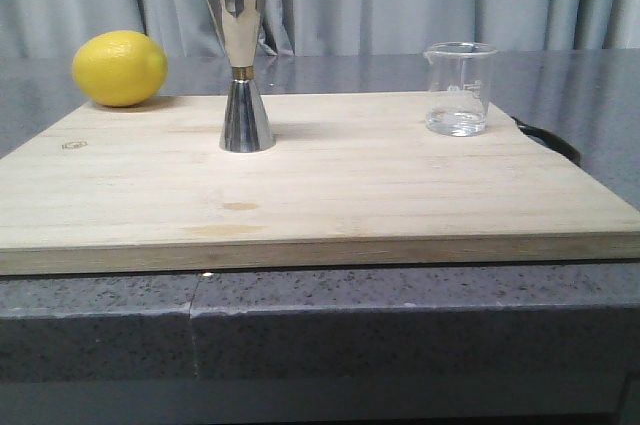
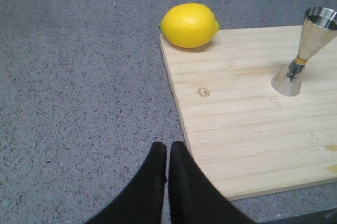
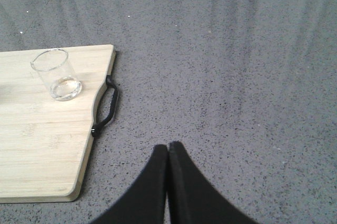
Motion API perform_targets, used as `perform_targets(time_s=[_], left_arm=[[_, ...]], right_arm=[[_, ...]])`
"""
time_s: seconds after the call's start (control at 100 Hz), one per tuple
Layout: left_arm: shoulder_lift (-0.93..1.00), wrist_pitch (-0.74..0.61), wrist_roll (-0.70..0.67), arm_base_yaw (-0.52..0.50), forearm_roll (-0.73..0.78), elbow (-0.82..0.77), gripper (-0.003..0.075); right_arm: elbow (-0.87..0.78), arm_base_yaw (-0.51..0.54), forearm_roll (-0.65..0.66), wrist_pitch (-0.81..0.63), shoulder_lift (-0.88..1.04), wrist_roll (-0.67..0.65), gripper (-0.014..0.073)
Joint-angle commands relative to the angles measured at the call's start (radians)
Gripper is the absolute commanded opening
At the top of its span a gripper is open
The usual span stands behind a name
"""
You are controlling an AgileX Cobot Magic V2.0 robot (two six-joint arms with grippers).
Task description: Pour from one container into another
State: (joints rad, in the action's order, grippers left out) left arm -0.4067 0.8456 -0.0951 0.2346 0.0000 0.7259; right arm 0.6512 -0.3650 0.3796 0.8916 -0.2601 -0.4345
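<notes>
A small clear glass beaker point(image 1: 459, 89) with a little clear liquid stands on the right side of the wooden board point(image 1: 330, 195); the right wrist view shows the beaker point(image 3: 56, 74) too. The polished steel jigger point(image 1: 241, 63) stands upright left of the board's middle, and the jigger point(image 2: 304, 51) also shows in the left wrist view. My left gripper point(image 2: 167, 147) is shut and empty, over the grey counter just off the board's left edge. Over the counter to the right of the board, my right gripper point(image 3: 168, 147) is shut with nothing in it. Neither gripper shows in the front view.
A yellow lemon point(image 1: 119, 68) rests at the board's far left corner, seen as the lemon point(image 2: 189, 25) from the left wrist. A black handle point(image 3: 105, 106) sticks out from the board's right edge. Grey curtains hang behind the speckled counter point(image 3: 237, 76).
</notes>
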Motion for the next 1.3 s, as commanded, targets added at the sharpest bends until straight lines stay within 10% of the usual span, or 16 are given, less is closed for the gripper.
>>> perform_targets(time_s=[0.0, 0.25, 0.64, 1.29], left_arm=[[0.036, -0.145, 0.004, -0.023, 0.017, -0.022, -0.0019], [0.338, -0.479, 0.071, -0.215, -0.008, -0.418, -0.0019], [0.439, -0.837, 0.074, -0.248, -0.06, -0.739, -0.0019], [0.439, -0.855, 0.144, -0.248, -0.088, -0.736, -0.0019]], right_arm=[[0.022, -0.002, 0.034, -0.074, -0.011, 0.004, -0.0043], [0.022, -0.002, 0.034, -0.074, -0.011, 0.004, -0.0043], [0.022, -0.002, 0.034, -0.074, -0.011, 0.004, -0.0043], [0.022, -0.002, 0.034, -0.074, -0.011, 0.004, -0.0043]])
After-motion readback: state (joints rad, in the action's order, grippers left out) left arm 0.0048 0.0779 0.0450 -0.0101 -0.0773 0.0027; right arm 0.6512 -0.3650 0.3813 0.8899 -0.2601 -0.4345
